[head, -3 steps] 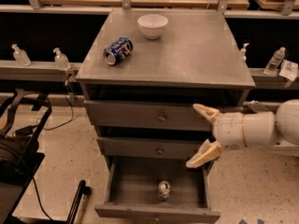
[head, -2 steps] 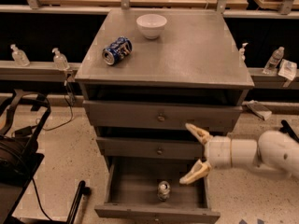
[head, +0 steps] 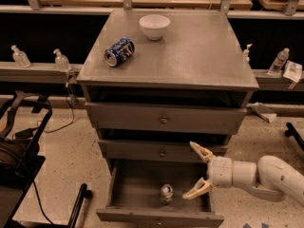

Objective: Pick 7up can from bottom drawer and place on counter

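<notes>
The 7up can (head: 166, 194) stands upright in the open bottom drawer (head: 137, 186), near its front middle, silver top showing. My gripper (head: 197, 172) reaches in from the right on a white arm, above the drawer's right side and a little right of the can. Its two tan fingers are spread apart and hold nothing. The counter (head: 199, 51) is the grey cabinet top above the two shut knobbed drawers.
A blue-and-white can (head: 119, 52) lies on its side on the counter's left, and a white bowl (head: 154, 26) sits at its back. Small bottles (head: 61, 61) stand on ledges on both sides of the cabinet. Black equipment (head: 19, 151) stands on the floor at left.
My gripper has moved down from in front of the middle drawers and left to just above the bottom drawer's right side, nearer the can. The can has not moved.
</notes>
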Available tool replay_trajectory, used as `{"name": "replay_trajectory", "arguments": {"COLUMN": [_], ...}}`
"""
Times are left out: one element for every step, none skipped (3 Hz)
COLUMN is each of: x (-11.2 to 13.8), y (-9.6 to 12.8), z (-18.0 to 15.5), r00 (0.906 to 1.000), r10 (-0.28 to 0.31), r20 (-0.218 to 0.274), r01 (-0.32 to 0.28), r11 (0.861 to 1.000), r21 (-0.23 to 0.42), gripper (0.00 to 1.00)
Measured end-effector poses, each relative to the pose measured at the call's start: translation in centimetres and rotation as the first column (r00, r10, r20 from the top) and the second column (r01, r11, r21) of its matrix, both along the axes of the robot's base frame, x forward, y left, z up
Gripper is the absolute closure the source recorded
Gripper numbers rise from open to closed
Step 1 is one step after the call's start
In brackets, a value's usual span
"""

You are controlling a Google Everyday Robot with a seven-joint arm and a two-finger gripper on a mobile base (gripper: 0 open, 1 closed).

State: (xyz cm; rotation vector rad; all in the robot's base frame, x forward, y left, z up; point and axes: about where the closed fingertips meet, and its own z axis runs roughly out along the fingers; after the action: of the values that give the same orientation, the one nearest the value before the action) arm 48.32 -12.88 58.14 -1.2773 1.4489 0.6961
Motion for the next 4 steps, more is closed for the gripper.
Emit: {"name": "replay_trajectory", "arguments": {"x": [2.0,3.0,4.7,5.6], "y": [0.7,1.1,0.5,-0.3], "z": [-3.7,-8.8,-14.8,-18.8], "r00": [0.9985,0.9914,0.9875,0.9959], "r10": [0.016,0.03,0.007,-0.019], "r20": [0.052,0.128,0.157,0.089], "r01": [-0.017,-0.02,0.032,0.047], "r11": [1.0,0.996,0.969,0.945], "r21": [0.016,-0.083,-0.244,-0.322], "gripper": [0.0,0.0,0.0,0.0]}}
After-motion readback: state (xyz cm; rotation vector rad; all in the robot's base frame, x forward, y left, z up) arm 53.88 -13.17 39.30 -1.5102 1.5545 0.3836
